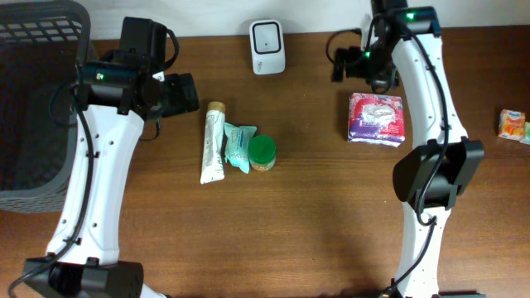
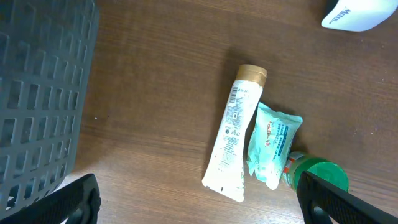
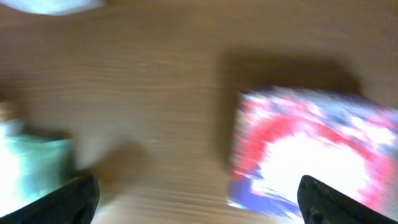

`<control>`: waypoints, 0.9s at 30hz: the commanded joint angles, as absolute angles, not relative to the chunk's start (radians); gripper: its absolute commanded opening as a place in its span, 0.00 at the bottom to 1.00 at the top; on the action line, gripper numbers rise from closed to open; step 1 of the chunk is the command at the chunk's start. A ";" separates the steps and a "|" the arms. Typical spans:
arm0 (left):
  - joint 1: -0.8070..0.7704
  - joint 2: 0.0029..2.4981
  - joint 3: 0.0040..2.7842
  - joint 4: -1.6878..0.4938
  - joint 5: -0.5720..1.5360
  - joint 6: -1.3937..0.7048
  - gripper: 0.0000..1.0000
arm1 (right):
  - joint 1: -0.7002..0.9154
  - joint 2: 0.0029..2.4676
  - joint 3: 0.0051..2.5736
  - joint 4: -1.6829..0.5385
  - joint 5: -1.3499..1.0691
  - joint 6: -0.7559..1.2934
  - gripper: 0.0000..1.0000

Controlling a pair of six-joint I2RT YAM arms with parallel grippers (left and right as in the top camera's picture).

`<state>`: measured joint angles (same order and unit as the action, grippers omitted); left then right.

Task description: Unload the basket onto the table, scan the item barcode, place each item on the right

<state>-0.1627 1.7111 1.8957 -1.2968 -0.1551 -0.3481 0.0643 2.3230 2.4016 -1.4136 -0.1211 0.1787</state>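
A white barcode scanner [image 1: 267, 46] stands at the back middle of the table; its edge shows in the left wrist view as the scanner [image 2: 360, 14]. A red, purple and white packet [image 1: 377, 117] lies flat on the table at the right, blurred in the right wrist view as the packet [image 3: 311, 155]. My right gripper [image 1: 358, 66] hovers just behind the packet, and the right gripper [image 3: 199, 202] is open with nothing between its fingers. My left gripper [image 1: 178, 93] is open and empty, left of a white tube [image 2: 233, 134].
Beside the tube [image 1: 214, 142] lie a teal sachet [image 1: 238, 147] and a green-lidded jar [image 1: 262, 152]. A dark mesh basket [image 1: 33, 99] fills the far left. A small orange and white pack [image 1: 513, 124] sits at the right edge.
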 commanded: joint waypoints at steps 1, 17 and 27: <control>-0.167 1.713 1.896 -1.296 -0.162 -0.344 0.99 | 0.059 2.314 2.278 -1.425 0.125 0.215 1.00; -0.167 1.713 1.896 -1.296 -0.162 -0.344 0.99 | 0.238 2.333 1.865 -1.157 0.567 0.510 0.73; -0.167 1.713 1.896 -1.296 -0.162 -0.344 0.99 | 0.193 2.287 2.186 -1.330 0.086 0.273 0.09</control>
<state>-0.1627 1.7111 1.8957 -1.2964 -0.1547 -0.3481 0.2214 2.3272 2.0003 -1.2728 0.3489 0.3939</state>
